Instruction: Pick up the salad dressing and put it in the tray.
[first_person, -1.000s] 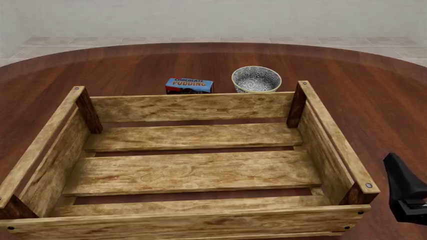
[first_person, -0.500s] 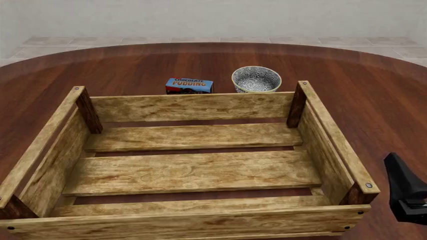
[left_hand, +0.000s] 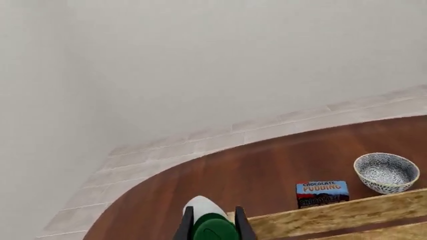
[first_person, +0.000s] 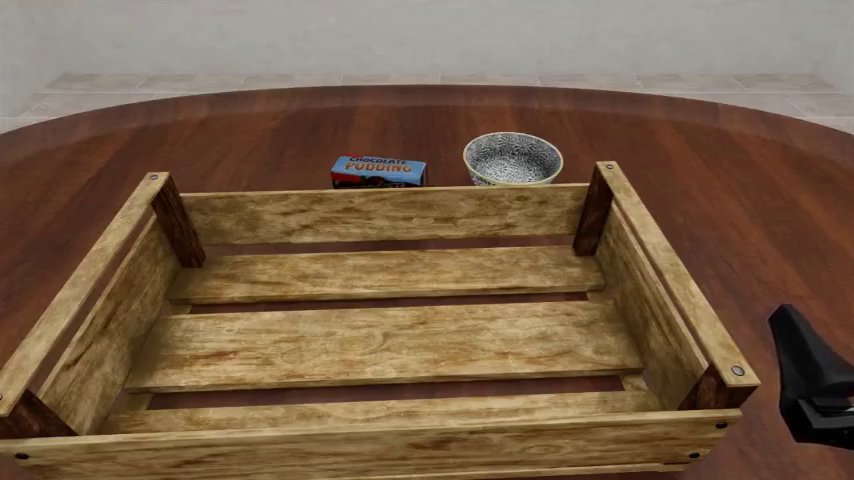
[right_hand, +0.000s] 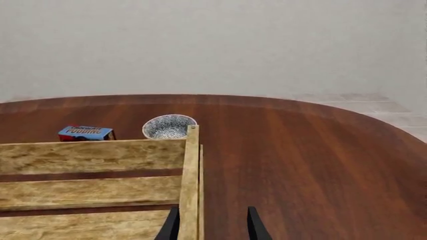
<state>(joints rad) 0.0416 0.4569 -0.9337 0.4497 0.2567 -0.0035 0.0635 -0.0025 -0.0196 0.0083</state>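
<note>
A round, dark reddish wooden table (first_person: 400, 130) stands on a pale tiled floor (first_person: 160, 82) and carries everything. The big slatted tray (first_person: 380, 215) sits directly on it, taking up most of the near side. Just beyond the tray's far wall a blue chocolate pudding box (first_person: 379, 171) and a speckled bowl (first_person: 513, 158) rest side by side on the wood, close but apart.

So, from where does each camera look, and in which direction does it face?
Front view: fixed above the near side, facing forward and down into the wooden crate; only the right end effector shows.
Left wrist view: behind the left end effector, which grips the salad dressing, facing the far wall.
Right wrist view: behind the right end effector, open astride the crate's wall.
All three share the chocolate pudding box and speckled bowl.
</note>
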